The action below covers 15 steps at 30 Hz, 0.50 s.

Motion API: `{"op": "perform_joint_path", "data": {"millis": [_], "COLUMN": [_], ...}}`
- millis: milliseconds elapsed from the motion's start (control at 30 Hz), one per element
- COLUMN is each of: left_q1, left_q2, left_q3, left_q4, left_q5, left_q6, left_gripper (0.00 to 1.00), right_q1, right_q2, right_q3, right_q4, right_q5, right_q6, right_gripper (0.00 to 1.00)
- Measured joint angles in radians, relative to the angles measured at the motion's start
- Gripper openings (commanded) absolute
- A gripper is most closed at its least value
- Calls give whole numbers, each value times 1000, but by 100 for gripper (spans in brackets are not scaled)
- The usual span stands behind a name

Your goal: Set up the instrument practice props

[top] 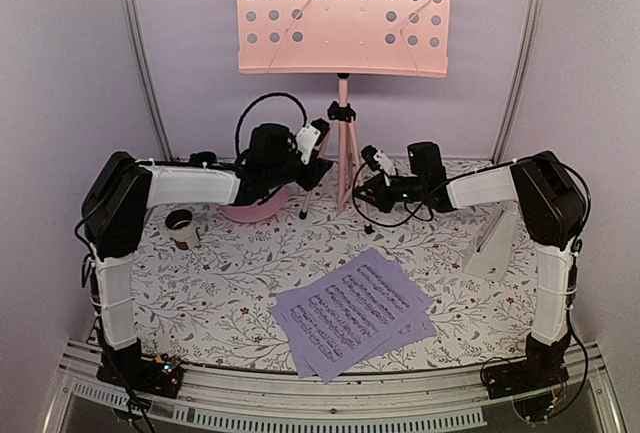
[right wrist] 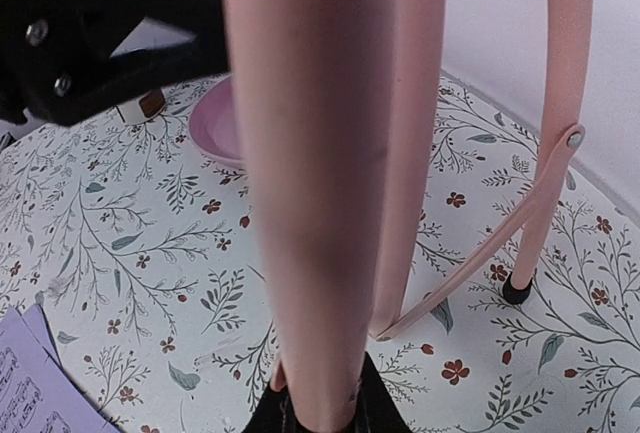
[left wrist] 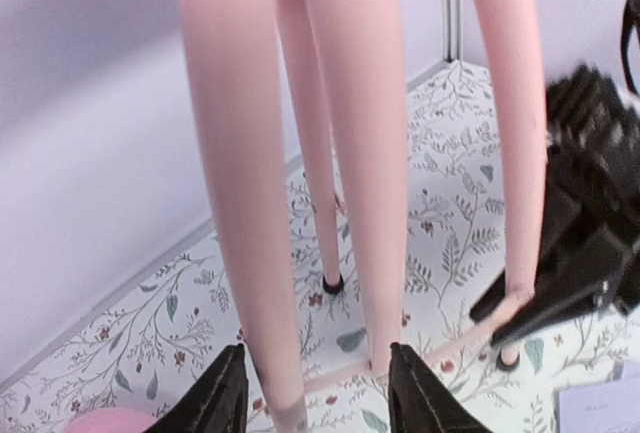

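Observation:
The pink music stand (top: 343, 13) is upright at the back of the table on its tripod (top: 343, 153). My left gripper (top: 318, 161) is at the tripod's left side; in the left wrist view it (left wrist: 318, 378) is open, with one pink leg (left wrist: 255, 253) between its fingers, close against the left finger. From the right, my right gripper (top: 366, 189) reaches in and is shut (right wrist: 320, 408) on a tripod leg (right wrist: 310, 203). The sheet music pages (top: 355, 313) lie fanned at the front centre. At the right, the white metronome (top: 492, 243) stands by the right arm.
A round pink plate (top: 255, 211) lies under the left wrist, next to the tripod. A small dark cup (top: 182, 228) stands at the left. The back wall is close behind the stand. Metal frame posts (top: 140, 53) rise on both sides.

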Motion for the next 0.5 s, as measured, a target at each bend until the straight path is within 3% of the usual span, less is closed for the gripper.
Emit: {"op": "perform_joint_path", "data": {"millis": [200,500], "left_q1": [26,97], "left_q2": [-92,-41], "left_q3": [-177,-166], "left_q4": [18,51], "left_q5": [63,181], "left_q6": [-18,-16], "left_gripper": [58,58], "right_q1": [-1,-4], "right_q2": [0,0], "right_q3": [0,21], "right_q4": [-3,-53], "right_q5": [-4,-6], "right_q6": [-3,-26], "right_gripper": [0,0]}}
